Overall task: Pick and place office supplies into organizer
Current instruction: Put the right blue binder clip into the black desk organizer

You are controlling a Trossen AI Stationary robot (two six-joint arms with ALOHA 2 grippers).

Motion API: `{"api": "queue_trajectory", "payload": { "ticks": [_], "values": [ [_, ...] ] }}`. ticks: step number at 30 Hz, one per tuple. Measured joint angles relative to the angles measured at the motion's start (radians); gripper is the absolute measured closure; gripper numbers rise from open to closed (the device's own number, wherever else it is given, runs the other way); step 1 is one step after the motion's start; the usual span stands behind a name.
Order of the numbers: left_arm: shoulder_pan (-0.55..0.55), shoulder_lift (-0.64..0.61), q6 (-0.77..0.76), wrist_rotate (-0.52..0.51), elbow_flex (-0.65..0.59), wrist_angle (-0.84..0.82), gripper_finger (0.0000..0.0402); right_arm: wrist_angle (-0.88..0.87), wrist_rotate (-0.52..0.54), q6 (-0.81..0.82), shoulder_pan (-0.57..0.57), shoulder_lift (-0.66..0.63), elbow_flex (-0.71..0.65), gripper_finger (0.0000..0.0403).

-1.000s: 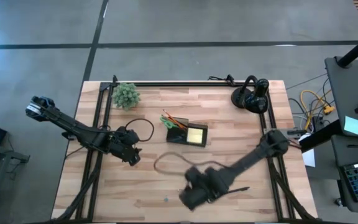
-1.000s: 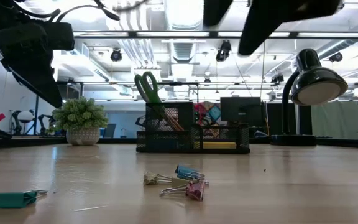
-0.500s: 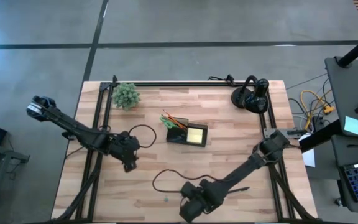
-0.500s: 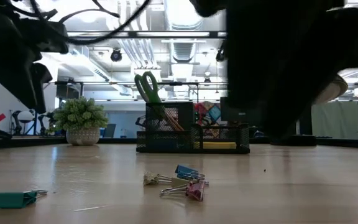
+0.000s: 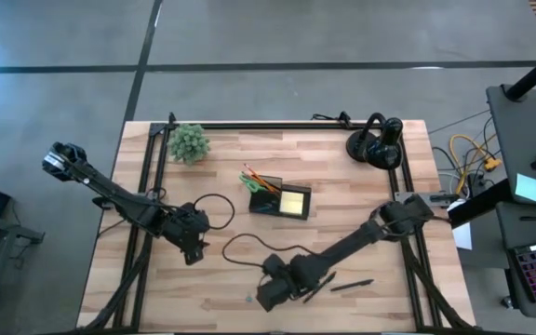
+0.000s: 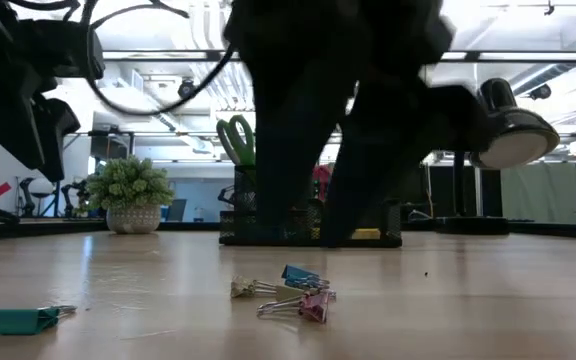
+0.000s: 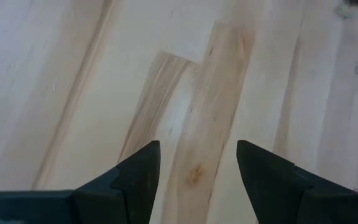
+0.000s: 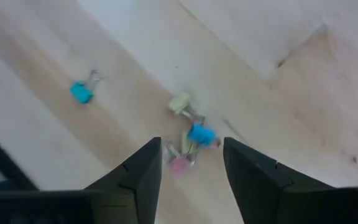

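Observation:
Four small binder clips, two yellow [image 8: 180,102], one blue [image 8: 201,134] and one pink [image 8: 180,165], lie in a cluster on the wood near the table's front edge [image 6: 283,290]. A teal clip [image 8: 79,92] lies apart from them [image 6: 18,320]. My right gripper [image 8: 191,168] hangs open just above the cluster, pointing steeply down [image 5: 268,293], and touches nothing. The black organizer [image 5: 280,198] stands mid-table. It holds green-handled scissors [image 6: 236,135], orange pencils [image 5: 259,179] and a yellow sticky pad [image 5: 294,200]. My left gripper [image 7: 197,168] is open over bare wood at the left [image 5: 192,251].
Two black pens [image 5: 352,284] lie on the wood to the right of my right gripper. A small green potted plant [image 5: 189,141] stands at the far left. A black desk lamp [image 5: 377,141] stands at the far right. Loose black cables [image 5: 240,244] loop between the arms.
My right gripper has come down and gone toward the table's left edge, and now stands over the clip cluster; the pens it covered now show. My left gripper has shifted a little toward the near edge and turned somewhat. The clips have not moved.

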Motion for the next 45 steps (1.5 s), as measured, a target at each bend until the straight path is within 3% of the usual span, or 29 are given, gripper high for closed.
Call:
{"api": "queue_trajectory", "payload": {
  "ticks": [4,13,23,32,38,43,45],
  "values": [
    [-0.001,0.0,-0.012,0.001,0.0,-0.003,0.0203,-0.004,-0.051,-0.041,-0.013,0.029,-0.002,0.0253],
    [-0.008,-0.002,-0.029,0.016,0.0,-0.004,0.0203,-0.123,0.029,0.016,-0.016,0.034,0.0,0.0275],
    [-0.008,-0.002,-0.028,0.015,0.0,-0.004,0.0203,-0.159,0.032,0.02,-0.03,0.016,0.016,0.029],
    [-0.007,-0.002,-0.027,0.014,0.0,-0.004,0.0203,-0.294,0.074,0.136,-0.034,0.013,0.015,0.0292],
    [-0.007,-0.002,-0.028,0.014,0.0,-0.004,0.0203,-0.226,-0.018,-0.058,-0.034,0.012,0.021,0.0292],
    [-0.007,-0.001,-0.035,0.014,0.0,-0.004,0.0203,-0.226,-0.2,0.051,-0.056,0.01,0.02,0.0293],
    [-0.007,-0.001,-0.052,0.014,0.0,-0.004,0.0203,-0.221,-0.211,0.069,-0.064,0.009,0.02,0.0291]
  ]
}}
